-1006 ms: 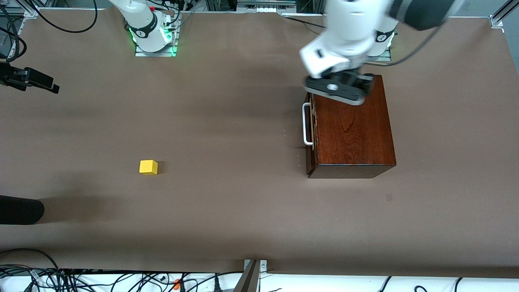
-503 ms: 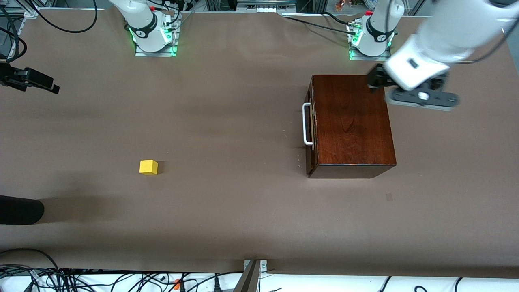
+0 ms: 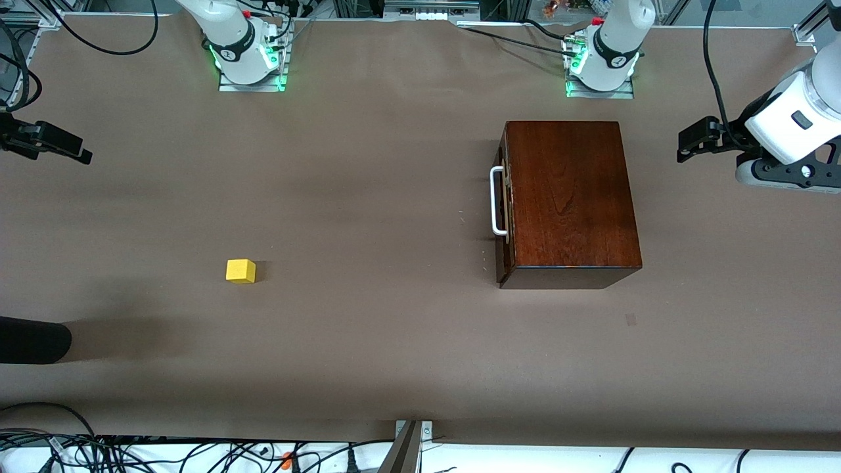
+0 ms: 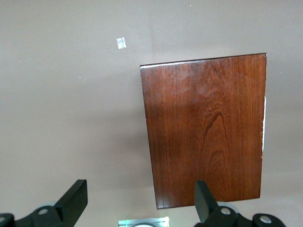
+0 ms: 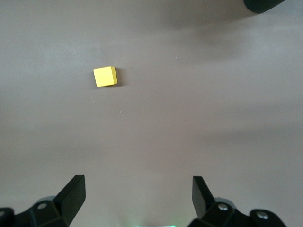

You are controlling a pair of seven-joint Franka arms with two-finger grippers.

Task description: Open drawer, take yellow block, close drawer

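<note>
The dark reddish-brown wooden box stands near the left arm's base. Its drawer is shut, with the white bar handle facing the right arm's end of the table. The yellow block sits on the bare table, far from the box; it also shows in the right wrist view. My left gripper is open and empty, over the table beside the box toward the left arm's end. The left wrist view shows the box top past my gripper. My right gripper is open and empty, over the table's right-arm end.
A dark rounded object juts in at the table edge at the right arm's end, nearer the front camera than the block. A small tape mark lies on the table nearer the camera than the box. Cables run along the front edge.
My left arm has swung away from over the box's top toward the left arm's end of the table. The right gripper shifted slightly. The box and block stayed put.
</note>
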